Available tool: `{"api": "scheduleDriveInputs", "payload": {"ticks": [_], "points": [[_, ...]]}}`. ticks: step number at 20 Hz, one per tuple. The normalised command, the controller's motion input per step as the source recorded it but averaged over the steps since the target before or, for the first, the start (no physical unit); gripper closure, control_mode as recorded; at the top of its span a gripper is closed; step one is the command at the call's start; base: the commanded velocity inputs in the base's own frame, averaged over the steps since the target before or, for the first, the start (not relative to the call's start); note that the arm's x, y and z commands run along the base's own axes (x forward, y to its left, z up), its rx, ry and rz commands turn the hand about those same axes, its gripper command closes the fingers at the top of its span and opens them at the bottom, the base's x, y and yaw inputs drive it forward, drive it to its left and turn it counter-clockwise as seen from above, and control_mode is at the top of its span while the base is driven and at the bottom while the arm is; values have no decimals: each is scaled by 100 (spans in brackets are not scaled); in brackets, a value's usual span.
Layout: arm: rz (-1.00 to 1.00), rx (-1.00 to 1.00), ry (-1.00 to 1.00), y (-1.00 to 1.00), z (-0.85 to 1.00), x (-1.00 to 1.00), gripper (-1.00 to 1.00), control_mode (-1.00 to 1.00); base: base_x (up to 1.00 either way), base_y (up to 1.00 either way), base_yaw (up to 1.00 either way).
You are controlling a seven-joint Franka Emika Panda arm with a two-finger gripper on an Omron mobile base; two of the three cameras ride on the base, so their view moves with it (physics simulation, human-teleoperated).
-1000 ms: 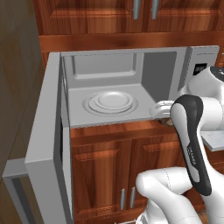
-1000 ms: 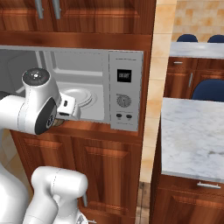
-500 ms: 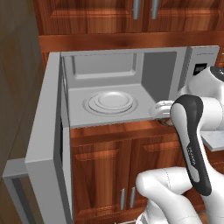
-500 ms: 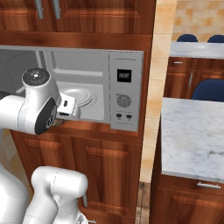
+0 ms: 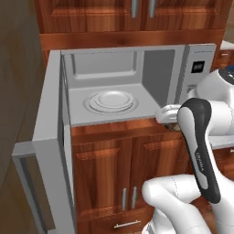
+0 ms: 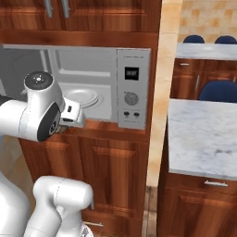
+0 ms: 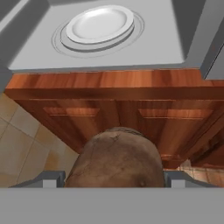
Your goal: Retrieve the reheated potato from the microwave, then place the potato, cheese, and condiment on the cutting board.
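Hand view, potato (image 7: 117, 159) between fingers (image 7: 51, 178), microwave (image 7: 183, 39) open

Reddish wood cabinets (image 5: 132, 151), tan tiled floor (image 7: 22, 144) — marble counter (image 6: 203, 134) beside.

a white round plate (image 5: 110, 100) lies flat. wooden cabinet doors (image 5: 128, 171) stand below it, a marble tabletop (image 6: 203, 137) to the right, blue chairs (image 6: 221, 90) behind, tan floor tiles (image 7: 19, 144) beneath.

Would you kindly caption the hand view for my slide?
Gripper holding the potato outside the open microwave, its white plate empty.
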Motion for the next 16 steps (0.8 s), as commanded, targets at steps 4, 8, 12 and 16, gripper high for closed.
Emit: {"api": "scheduleDriveInputs", "payload": {"ticks": [4,8,12,16], "points": [[0,0,0,0,0,0,100,100,-70,-4,-16],[0,0,0,0,0,0,100,100,-58,-4,-14],[0,0,0,0,0,0,100,100,-47,-11,-22],[0,0,0,0,0,0,100,100,-13,-9,-66]]}}
